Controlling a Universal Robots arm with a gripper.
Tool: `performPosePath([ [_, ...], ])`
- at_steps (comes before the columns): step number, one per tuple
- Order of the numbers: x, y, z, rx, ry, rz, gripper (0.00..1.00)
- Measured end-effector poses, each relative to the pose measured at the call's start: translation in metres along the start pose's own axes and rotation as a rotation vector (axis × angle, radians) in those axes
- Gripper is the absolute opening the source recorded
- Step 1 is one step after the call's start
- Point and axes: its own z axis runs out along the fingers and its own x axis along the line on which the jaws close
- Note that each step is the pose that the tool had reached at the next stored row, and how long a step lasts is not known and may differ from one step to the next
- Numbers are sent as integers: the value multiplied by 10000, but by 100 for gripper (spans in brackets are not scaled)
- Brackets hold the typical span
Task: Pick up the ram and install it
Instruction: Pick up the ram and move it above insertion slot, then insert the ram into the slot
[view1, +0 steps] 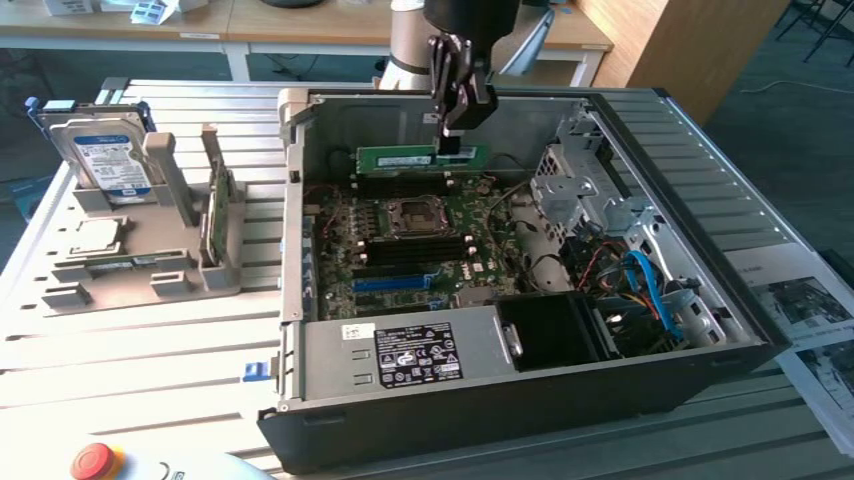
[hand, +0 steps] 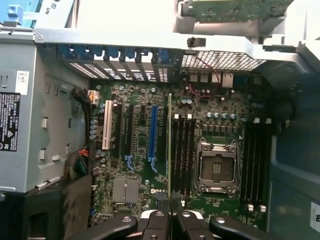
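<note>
Exterior view: gripper clamped narrow on ram, hanging edge-down just below fingertips, over memory slots. Install step in hand, by the look; seating calls for edge square with one slot.

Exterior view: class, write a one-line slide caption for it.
The gripper holds the ram over the motherboard inside the open computer case.

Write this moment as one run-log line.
fingers: shut on ram | ram: over motherboard memory slots, inside open case | seated: cannot tell
</note>
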Motion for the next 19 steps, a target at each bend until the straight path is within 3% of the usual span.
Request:
performPosePath([
  [9,-219,-37,-4,-1,-1,27,12],
  [19,-229,-38,-5,-1,-1,28,12],
])
